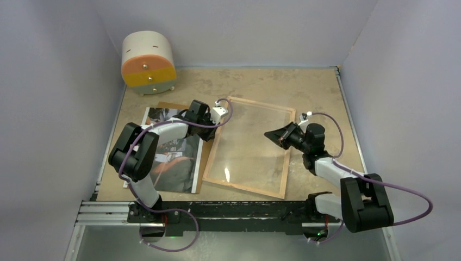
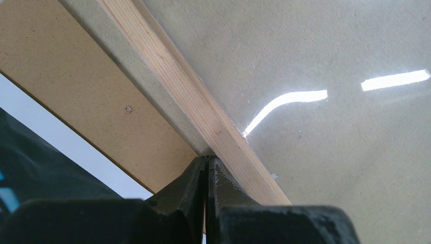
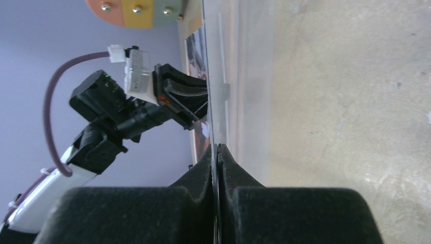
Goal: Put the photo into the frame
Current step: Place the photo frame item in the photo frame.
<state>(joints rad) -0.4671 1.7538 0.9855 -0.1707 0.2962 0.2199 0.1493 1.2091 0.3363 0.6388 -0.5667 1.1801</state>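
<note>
The frame [image 1: 244, 188] lies back-up at mid table, light wooden rim [image 2: 193, 96] around a clear pane [image 1: 247, 149]. Left of it the photo [image 1: 174, 157], dark with orange patches, rests face-up on a brown backing board [image 2: 76, 76]; its white border and dark print [image 2: 30, 157] show in the left wrist view. My left gripper [image 1: 215, 129] is almost shut, its tips [image 2: 207, 161] touching the outer side of the frame's left rim. My right gripper [image 1: 270, 135] is over the pane's right part, shut [image 3: 217, 148] on a thin clear sheet edge, apparently the pane [image 3: 223, 91].
A round cream drawer unit [image 1: 148, 62] with orange, yellow and green fronts stands at the back left corner. Purple walls close in the table on three sides. The arms' rail runs along the near edge.
</note>
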